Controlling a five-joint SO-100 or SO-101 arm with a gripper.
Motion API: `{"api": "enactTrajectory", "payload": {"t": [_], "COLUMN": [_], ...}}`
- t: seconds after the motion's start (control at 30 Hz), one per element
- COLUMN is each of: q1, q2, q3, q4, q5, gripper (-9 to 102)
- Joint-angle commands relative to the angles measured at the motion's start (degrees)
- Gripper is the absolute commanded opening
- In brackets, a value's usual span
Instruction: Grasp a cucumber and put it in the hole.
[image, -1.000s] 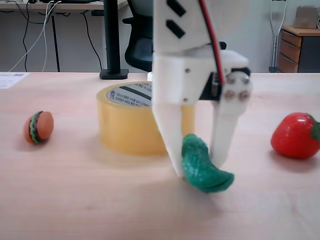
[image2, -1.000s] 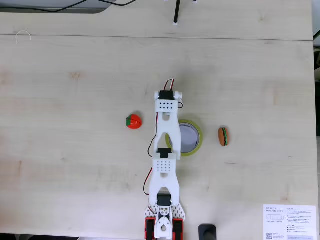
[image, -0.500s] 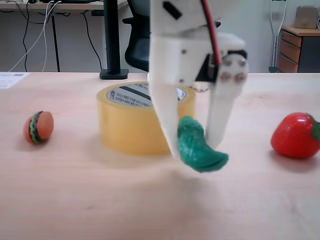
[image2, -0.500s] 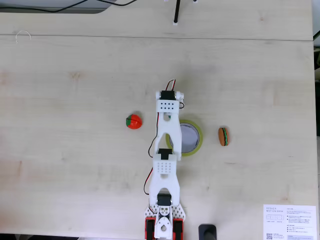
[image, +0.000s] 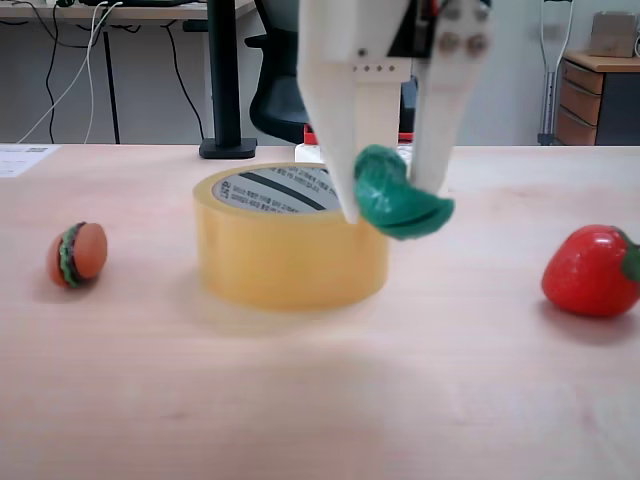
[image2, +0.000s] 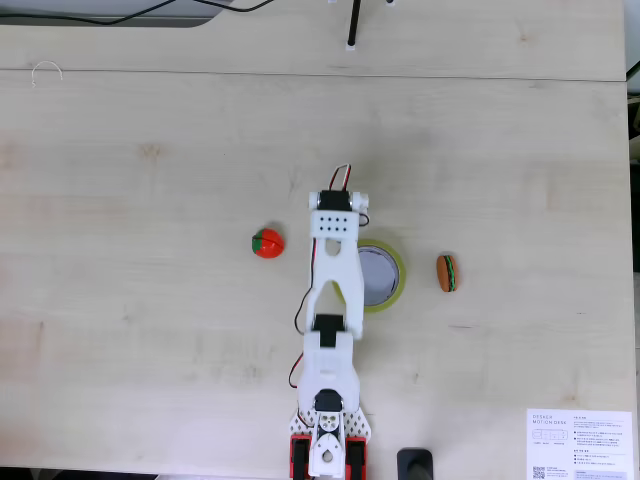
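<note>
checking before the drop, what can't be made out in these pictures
- Cucumber: in the fixed view from above, hidden under the white arm.
- The hole's depth: the yellow tape roll wall blocks it in the low fixed view; the arm covers part of the roll from above.
- Print on the roll's core: too blurred to read.
- Arm above the jaws: cut off by the top edge, low view.

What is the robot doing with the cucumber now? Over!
Gripper shut on cucumber, lifted off the table. Cucumber beside the tape roll's rim, not in the hole yet. Nothing blocking the hole.
</note>
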Motion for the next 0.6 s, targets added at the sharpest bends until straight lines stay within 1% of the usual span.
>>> {"api": "enactTrajectory", "payload": {"t": [0.0, 0.57], "q1": [0.70, 11.43], "q2": [12.57, 31.38], "q3": [1.93, 19.07], "q4": [1.76, 1.76], "q5": [-0.53, -0.53], "gripper": [0, 0]}}
